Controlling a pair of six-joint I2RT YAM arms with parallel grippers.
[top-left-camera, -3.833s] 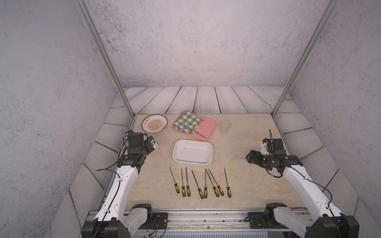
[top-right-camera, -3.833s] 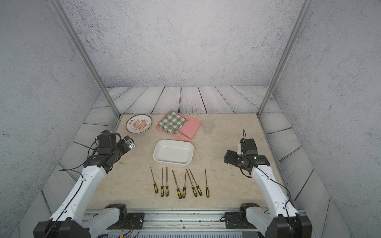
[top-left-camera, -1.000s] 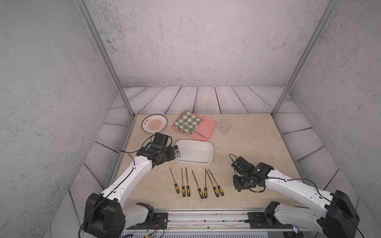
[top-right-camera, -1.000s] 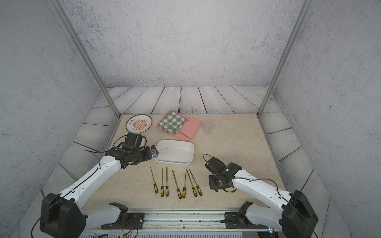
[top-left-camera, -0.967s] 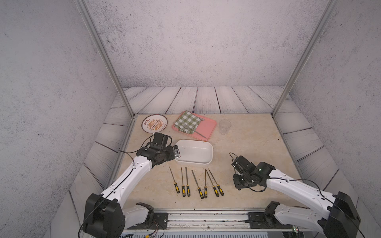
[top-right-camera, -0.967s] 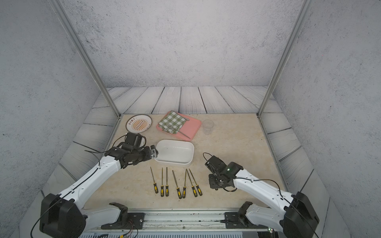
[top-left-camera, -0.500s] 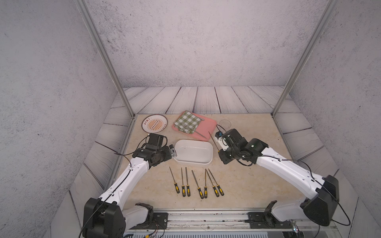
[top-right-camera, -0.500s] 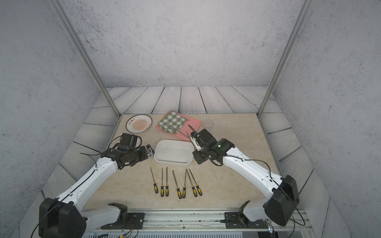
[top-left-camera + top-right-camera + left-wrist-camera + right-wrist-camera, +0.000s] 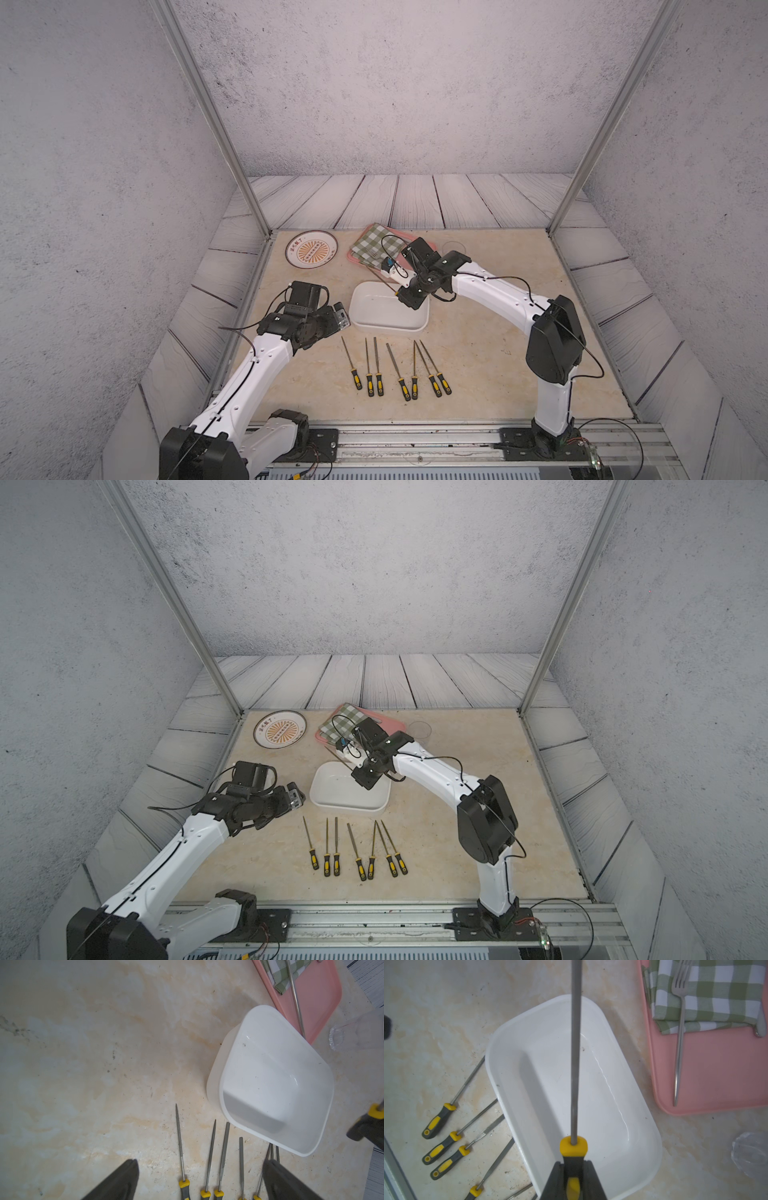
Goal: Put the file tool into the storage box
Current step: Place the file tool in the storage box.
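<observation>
- Files (image 9: 399, 370), seven, are lying in a row nearest me.
- I'm holding the left gripper (image 9: 199, 1164) wide open, empty, beside the storage box (image 9: 623, 1147).
- I'm clamping the file tool (image 9: 575, 1064) by its handle in the right gripper (image 9: 573, 1164), above the box.

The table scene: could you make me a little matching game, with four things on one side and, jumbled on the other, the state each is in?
Things:
1. storage box
2. fork
3. right gripper
4. left gripper

States:
A. shut on the handle of the file
B. open, holding nothing
C. empty inside
D. lying across the checked cloth and the pink tray

Pairs: 1-C, 2-D, 3-A, 4-B
</observation>
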